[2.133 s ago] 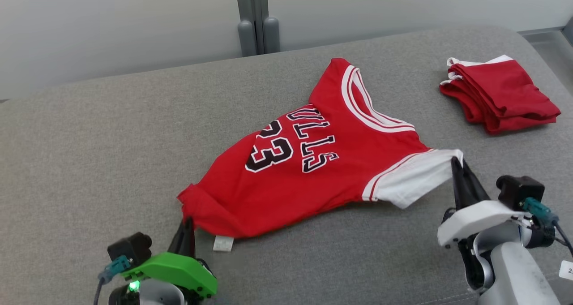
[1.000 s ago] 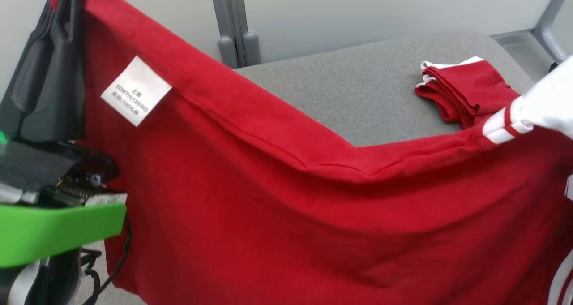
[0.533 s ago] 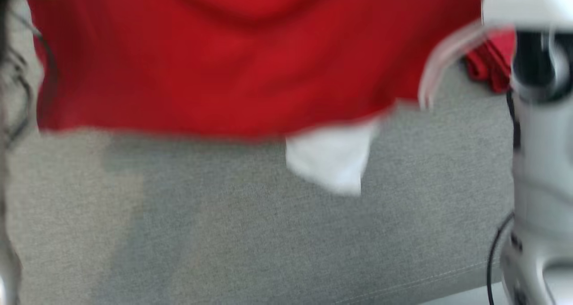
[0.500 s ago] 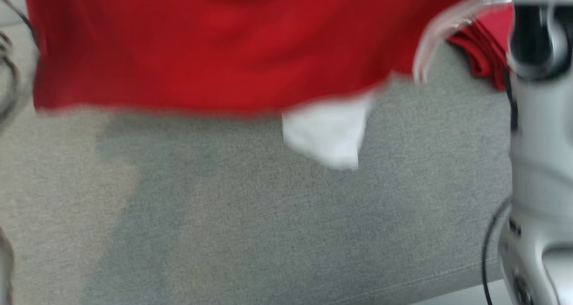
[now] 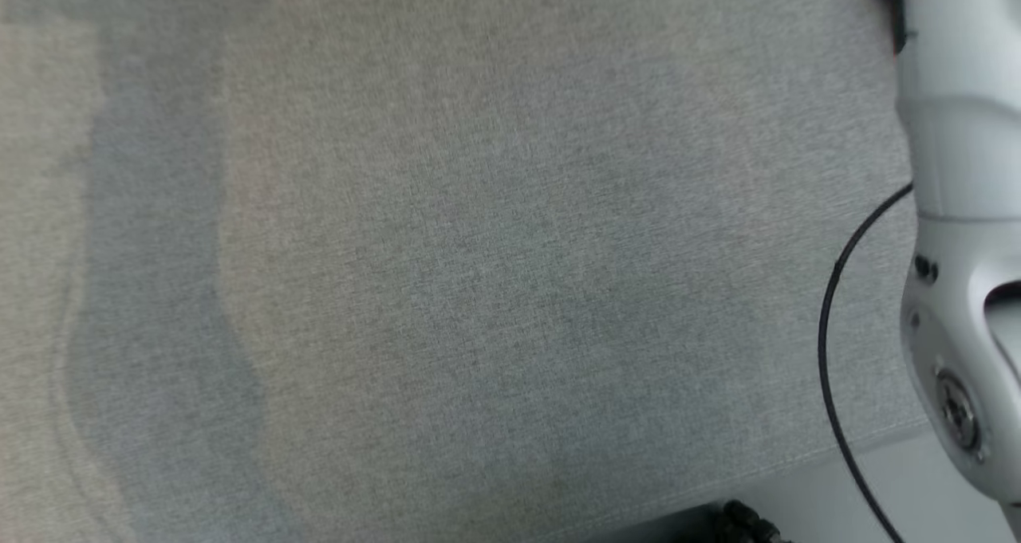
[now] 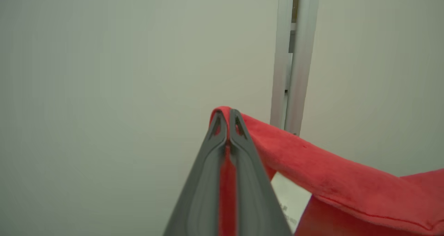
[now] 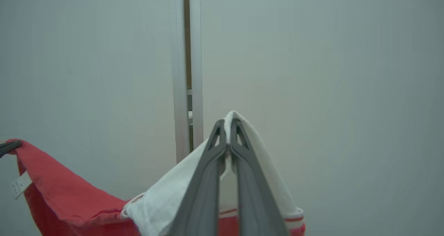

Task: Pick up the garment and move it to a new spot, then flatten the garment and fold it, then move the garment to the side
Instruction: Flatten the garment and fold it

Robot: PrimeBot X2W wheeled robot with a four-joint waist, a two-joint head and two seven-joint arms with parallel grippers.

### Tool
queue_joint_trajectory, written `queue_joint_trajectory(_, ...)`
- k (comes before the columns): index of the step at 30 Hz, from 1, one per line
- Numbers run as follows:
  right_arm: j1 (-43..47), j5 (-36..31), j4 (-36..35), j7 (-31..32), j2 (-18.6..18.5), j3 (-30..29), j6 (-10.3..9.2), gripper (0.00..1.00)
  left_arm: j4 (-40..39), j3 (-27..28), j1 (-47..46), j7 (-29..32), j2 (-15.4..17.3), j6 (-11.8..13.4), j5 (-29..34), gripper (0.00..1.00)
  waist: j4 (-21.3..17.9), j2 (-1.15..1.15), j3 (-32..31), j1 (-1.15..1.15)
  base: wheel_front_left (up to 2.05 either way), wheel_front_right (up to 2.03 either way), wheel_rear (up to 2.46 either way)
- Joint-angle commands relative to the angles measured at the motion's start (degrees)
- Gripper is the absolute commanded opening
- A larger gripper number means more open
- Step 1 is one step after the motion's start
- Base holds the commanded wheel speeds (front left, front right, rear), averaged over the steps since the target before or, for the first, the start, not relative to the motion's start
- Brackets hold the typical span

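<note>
The garment (image 6: 347, 184) is up in the air, strung between the two arms, so the step in hand looks like the first one: carrying it to a new spot.

The left gripper (image 6: 227, 116) has its jaws pressed together on a red corner, with a strip of red cloth showing between the fingers and a white label (image 6: 289, 201) hanging just below. The right gripper (image 7: 228, 123) is likewise clamped, on the white sleeve (image 7: 166, 201), which drapes over both sides of its fingers. In the right wrist view the red body sags away to the left, up to the other held corner. Both wrist cameras face a pale wall (image 6: 104, 90) with a post (image 6: 295, 55), so the fingers seem to point roughly level rather than down.

The head looks down on the grey cushion (image 5: 478, 248), with the pale right forearm (image 5: 957, 128) and a black cable (image 5: 829, 352) at that view's right edge. That view is a little soft, and how high the cloth hangs above the cushion I cannot tell.

Next, I judge, both arms must lower together onto a bare stretch of cushion, kept apart so the cloth stays taut (slack would bunch it). The loose lower edge should land first, and both grips should hold until the body lies spread.
</note>
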Motion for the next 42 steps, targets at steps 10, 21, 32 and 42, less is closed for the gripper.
queue_joint_trajectory(10,13.19,3.84,-6.15,-0.17,-0.06,3.5,-0.04,0.0,10.66,1.34,7.63,-10.54,-2.81,-5.03,-4.36,0.0,1.23,0.0,8.31,-0.02,0.0,0.0,0.0)
queue_joint_trajectory(21,29.81,4.5,-16.22,-0.19,-0.07,-0.6,-0.04,0.0,9.21,4.62,20.11,-13.18,-4.95,-8.25,-8.3,0.0,3.45,0.0,-1.0,-0.02,0.0,0.0,0.0)
queue_joint_trajectory(32,51.27,7.89,-23.45,-0.18,-0.11,-1.01,-0.04,0.0,-5.73,10.11,48.02,-13.18,-6.44,-9.85,-11.04,0.0,3.43,0.0,-14.09,-0.02,0.0,0.0,0.0)
queue_joint_trajectory(42,69.98,11.55,-29.88,-0.18,-0.09,-0.7,-0.04,0.0,-19.55,12.15,73.09,-13.13,-11.5,-8.8,-14.15,0.0,3.7,0.0,-24.81,-0.02,0.0,0.0,0.0)
